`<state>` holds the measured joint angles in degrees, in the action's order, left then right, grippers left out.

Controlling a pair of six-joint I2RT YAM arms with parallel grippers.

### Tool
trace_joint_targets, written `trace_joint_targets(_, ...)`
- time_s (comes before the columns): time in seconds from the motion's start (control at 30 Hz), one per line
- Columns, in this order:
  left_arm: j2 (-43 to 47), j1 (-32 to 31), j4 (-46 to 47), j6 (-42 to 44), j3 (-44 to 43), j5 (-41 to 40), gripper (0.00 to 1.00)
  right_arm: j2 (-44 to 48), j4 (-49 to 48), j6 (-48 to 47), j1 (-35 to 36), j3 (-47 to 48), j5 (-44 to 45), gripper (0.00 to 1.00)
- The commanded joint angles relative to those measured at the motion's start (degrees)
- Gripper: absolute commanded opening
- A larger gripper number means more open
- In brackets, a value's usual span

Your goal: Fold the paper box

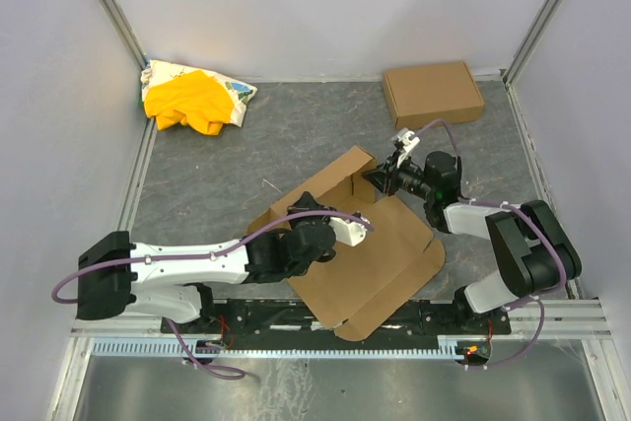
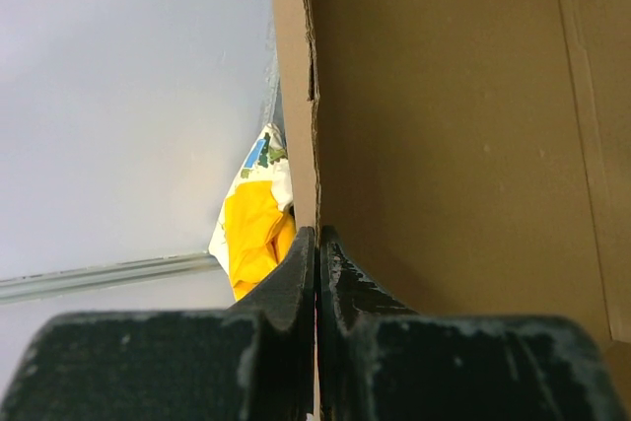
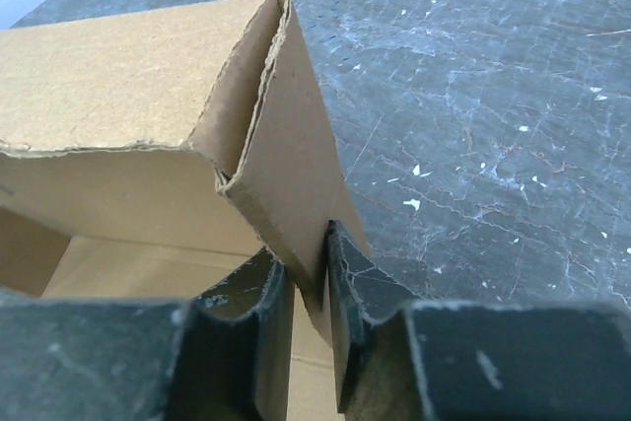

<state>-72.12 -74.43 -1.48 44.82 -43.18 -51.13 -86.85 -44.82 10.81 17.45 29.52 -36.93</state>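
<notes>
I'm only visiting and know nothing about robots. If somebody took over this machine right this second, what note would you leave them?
Left tool: shut, pinching an edge of the paper box.
Right tool: closing on a raised corner flap at the box's far end.
Box: lies on the table between the two arms, mostly flat and open.
Done: far wall and its corner flap are stood up.
Left: the other walls and the big near panel lie flat and need folding; nothing is closed yet.
</notes>
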Motion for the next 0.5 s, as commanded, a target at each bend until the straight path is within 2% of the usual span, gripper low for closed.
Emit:
trace_joint_targets(0.0, -1.82, -1.50, -0.65, -3.20, -0.79, 2.68, 0.03, -0.75, -3.49, 3.73, 3.38, -1.31, 5.81, 0.21)
trace_joint_targets(0.23, -3.38, -3.03, -0.83, -4.08, -1.06, 1.61, 0.03, 3.82, -0.05, 1.89, 10.75, -3.78, 22.36, 0.13)
trace_joint_targets(0.47, -5.15, -4.25, -0.81, -4.55, -1.95, 0.71, 0.03, 4.07, -1.51, 0.12, 17.98, -7.02, 40.29, 0.06)
